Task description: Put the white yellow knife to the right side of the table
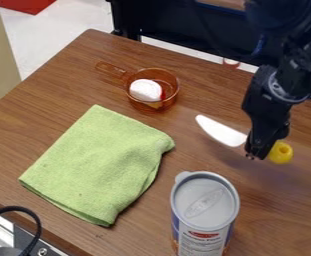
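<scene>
Far left, the green cloth [94,162] is sprawling across the table [44,100]; next, the amber pan [171,82] is cradling a white object [145,90]. The can [204,200] is standing nearer, and right of it the gripper [256,153] is clasping the yellow-handled knife [221,132] near the handle, blade pointing left!

from close above, the fixed camera faces down at a slant across the wooden table [57,95].
</scene>
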Motion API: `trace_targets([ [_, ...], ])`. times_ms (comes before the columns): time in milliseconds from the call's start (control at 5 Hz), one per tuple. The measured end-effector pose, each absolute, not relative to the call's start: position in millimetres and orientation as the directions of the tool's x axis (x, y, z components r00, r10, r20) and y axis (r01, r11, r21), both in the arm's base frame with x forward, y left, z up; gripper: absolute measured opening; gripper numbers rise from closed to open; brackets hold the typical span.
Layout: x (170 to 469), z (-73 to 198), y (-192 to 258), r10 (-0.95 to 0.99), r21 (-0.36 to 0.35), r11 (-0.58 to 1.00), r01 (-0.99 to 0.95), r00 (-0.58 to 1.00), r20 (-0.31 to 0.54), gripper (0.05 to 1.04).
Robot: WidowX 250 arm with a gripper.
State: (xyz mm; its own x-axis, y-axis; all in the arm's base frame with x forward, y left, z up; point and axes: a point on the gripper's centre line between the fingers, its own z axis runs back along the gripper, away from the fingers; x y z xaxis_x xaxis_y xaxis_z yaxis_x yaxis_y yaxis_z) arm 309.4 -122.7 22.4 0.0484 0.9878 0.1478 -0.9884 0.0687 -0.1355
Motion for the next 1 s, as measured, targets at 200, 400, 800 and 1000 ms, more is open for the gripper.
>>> trace_targets([
  [200, 313.1, 18.3, -123.2, 0.988, -0.168, 0.074, -0.983, 0.05, 0.146, 0.364],
  [400, 308.3, -2.3, -119.9, 0.984, -0.118, 0.065, -0.991, 0.044, 0.172, 0.364],
  [800, 310.8, -3.3, -118.7, 0.989, -0.131, -0.004, -0.991, -0.023, 0.143, 0.427],
  [1000, 311.2, -1.8, -115.1, 0.991, -0.098, 0.025, -0.995, 0.012, 0.135, 0.719],
])
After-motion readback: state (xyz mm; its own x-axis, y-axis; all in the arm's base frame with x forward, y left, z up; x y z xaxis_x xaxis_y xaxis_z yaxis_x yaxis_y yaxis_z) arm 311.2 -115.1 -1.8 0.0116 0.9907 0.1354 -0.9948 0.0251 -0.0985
